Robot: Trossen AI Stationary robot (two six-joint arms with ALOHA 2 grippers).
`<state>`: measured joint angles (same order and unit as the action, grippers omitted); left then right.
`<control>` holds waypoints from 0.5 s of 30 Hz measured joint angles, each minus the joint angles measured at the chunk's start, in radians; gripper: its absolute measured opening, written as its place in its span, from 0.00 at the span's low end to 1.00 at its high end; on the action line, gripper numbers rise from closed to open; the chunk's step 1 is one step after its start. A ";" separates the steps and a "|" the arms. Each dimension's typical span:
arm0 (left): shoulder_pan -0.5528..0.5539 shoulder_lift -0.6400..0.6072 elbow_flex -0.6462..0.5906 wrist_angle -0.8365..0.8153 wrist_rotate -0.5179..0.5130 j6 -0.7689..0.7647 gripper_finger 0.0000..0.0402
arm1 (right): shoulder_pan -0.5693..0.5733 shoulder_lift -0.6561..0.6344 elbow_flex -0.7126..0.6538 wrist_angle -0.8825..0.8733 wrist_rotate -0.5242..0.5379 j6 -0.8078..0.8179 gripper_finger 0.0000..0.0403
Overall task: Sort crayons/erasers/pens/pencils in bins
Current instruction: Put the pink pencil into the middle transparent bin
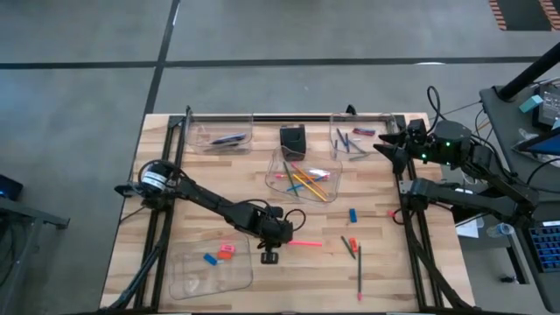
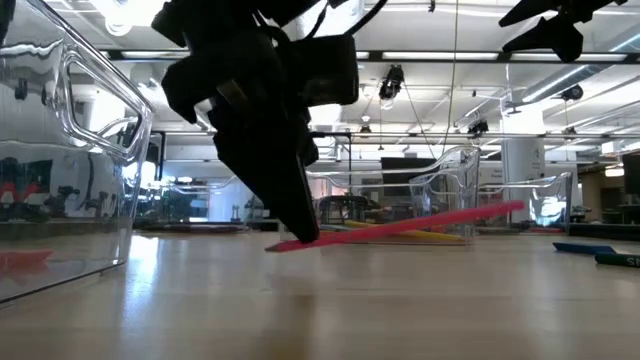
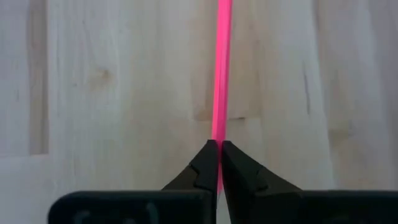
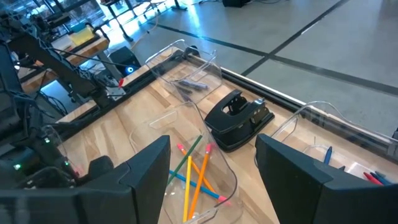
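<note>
A pink pencil (image 1: 308, 243) sits in my shut left gripper (image 1: 284, 238) near the table's middle, toward the near side. Four clear bins stand around. The far-left bin (image 1: 203, 140) holds a dark pen (image 1: 229, 137). The far-right bin (image 1: 337, 149) holds crayons. The middle bin (image 1: 278, 171) holds several coloured pencils (image 1: 308, 181). The near-left bin (image 1: 201, 278) holds a blue and a red eraser (image 1: 226, 251). My right gripper (image 4: 211, 180) waits open, raised over the table's far right corner. My left gripper pinches the pink pencil's left end (image 3: 219, 140) between its two fingertips (image 3: 205, 163). The fingers slant down from the table's left, and the pencil runs on ahead of them rather than across. In the low view the pencil is tilted, its free end (image 2: 510, 208) raised above the table.
Loose on the right half lie a blue eraser (image 1: 353, 214), a red eraser (image 1: 353, 243), a dark stick (image 1: 347, 248) and a long pencil (image 1: 359, 273). A black box (image 1: 293, 140) stands at the far middle, behind the pencil bin.
</note>
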<state>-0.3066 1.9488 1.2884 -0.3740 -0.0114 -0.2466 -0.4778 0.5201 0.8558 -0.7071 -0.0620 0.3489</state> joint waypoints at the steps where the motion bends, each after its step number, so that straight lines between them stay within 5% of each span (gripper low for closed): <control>1: 0.000 0.000 0.001 -0.001 -0.002 0.000 0.01 | 0.000 0.000 0.000 0.000 0.000 0.000 0.56; 15: -0.001 -0.004 0.029 0.004 -0.016 0.023 0.00 | 0.000 0.000 0.000 -0.011 -0.038 0.031 0.56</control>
<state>-0.3077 1.9450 1.3170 -0.3698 -0.0278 -0.2237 -0.4780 0.5201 0.8558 -0.7182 -0.1002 0.3801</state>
